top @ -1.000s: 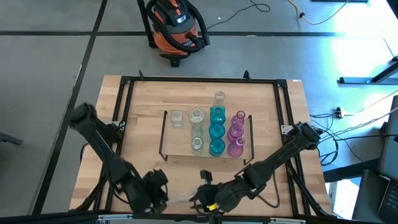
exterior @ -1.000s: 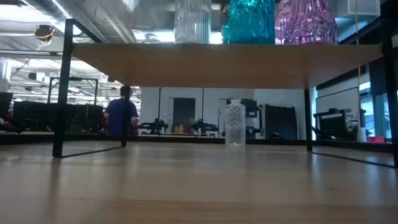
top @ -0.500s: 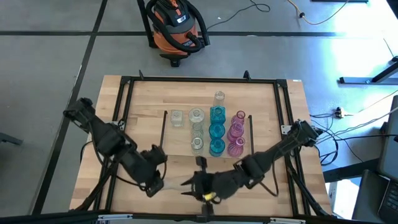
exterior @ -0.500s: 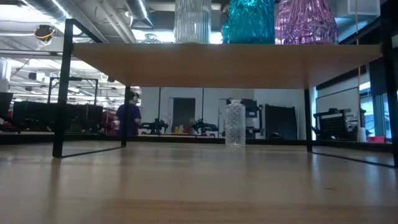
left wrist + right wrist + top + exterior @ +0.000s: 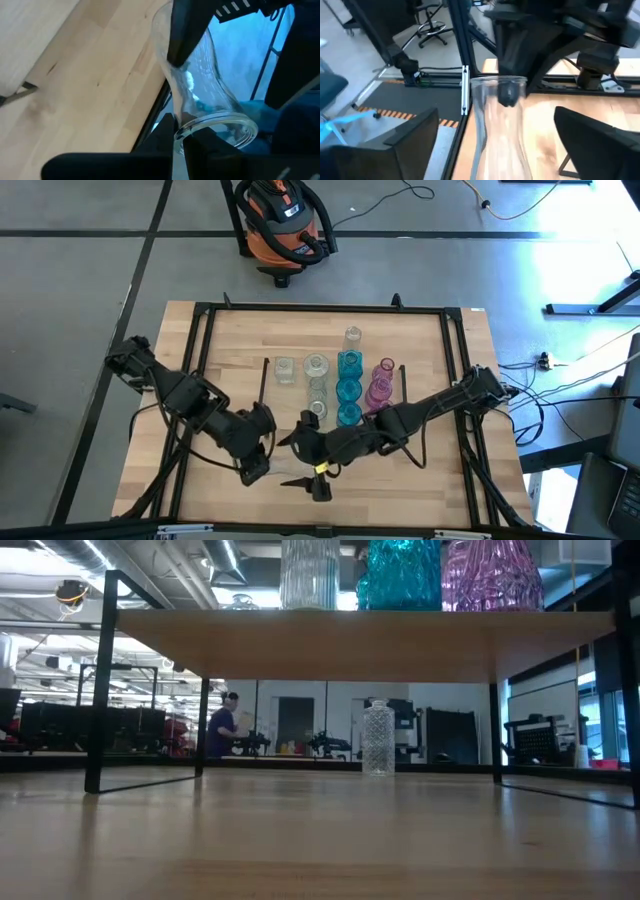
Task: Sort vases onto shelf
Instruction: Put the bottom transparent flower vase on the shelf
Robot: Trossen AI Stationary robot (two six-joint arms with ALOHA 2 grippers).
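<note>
Now left claw (image 5: pixel 178 134) pinches clear vase (image 5: pixel 200 95) rim.

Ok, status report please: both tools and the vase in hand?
Left tool shut on clear vase at its rim. Right tool open, fingers either side of it. Vase not yet on shelf. Nothing seen blocking.

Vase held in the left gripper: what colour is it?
Clear, colourless glass vase, seen best in the left wrist view.

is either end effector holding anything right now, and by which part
The left end effector is shut on the rim of a clear vase. The right end effector stands open around the same vase, not gripping it.
</note>
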